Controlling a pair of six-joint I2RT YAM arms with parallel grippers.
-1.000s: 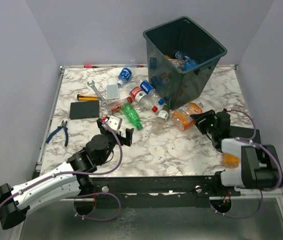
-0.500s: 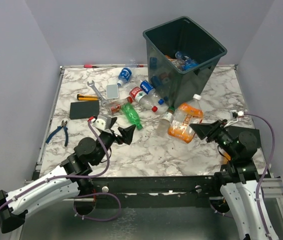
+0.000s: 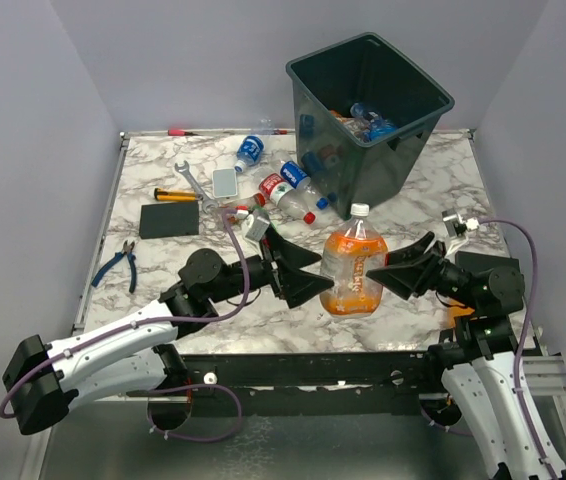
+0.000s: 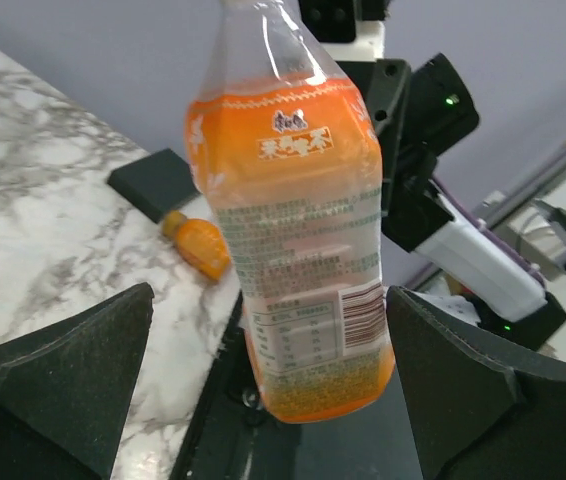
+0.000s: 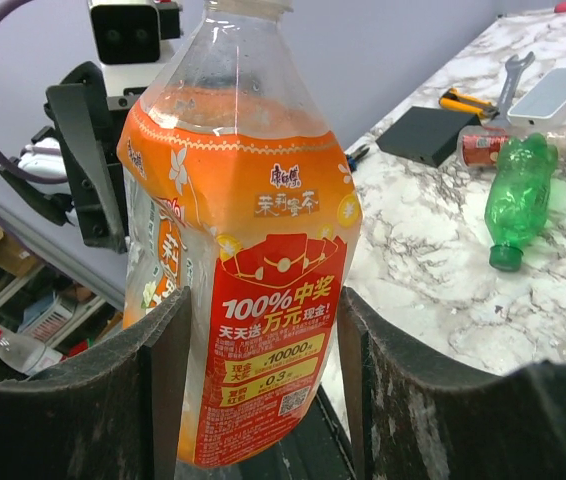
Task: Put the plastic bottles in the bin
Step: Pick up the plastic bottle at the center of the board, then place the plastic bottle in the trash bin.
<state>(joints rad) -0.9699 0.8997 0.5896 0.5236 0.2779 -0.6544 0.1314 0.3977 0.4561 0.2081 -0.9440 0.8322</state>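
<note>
Marble table (image 3: 433, 190), bottle (image 3: 353, 270) toward near edge

Apparently the right end effector (image 3: 391, 277) lifted the orange bottle (image 3: 353, 272) upright.

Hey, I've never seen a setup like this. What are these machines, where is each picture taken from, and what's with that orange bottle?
These are two robot arms bolted at the near edge of a marble-patterned table. One picture looks down from above and behind them. The other two come from a camera on each wrist, showing that arm's own end effector, a two-finger clamp. The right end effector grips the orange bottle upright. The left end effector is wide open, a finger either side of that bottle, not touching it. On the table lie more plastic bottles, a wrench, pliers and a black slab. The bin at the far side holds some too.
</note>
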